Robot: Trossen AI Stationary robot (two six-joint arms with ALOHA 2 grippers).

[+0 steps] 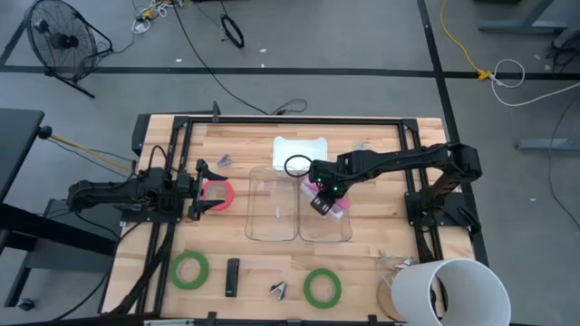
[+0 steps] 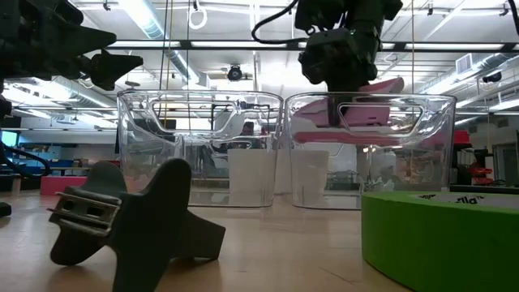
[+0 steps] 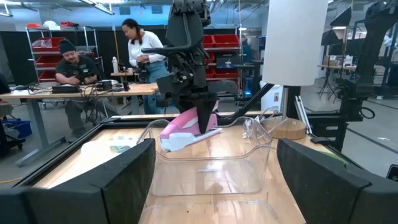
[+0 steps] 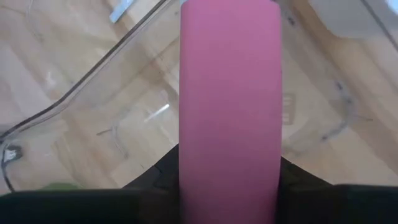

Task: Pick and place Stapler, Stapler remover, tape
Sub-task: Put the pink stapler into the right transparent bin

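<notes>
Pink stapler (image 1: pixel 332 201) was clamped in the right gripper (image 1: pixel 323 199), held level over the right of two clear bins (image 1: pixel 324 234) at about rim height. Farther left, the left gripper (image 1: pixel 201 188) hovered with fingers spread wide high above a pink tape roll (image 1: pixel 218 192). Green tape rolls (image 1: pixel 190 270) lay near the table's front edge.
</notes>
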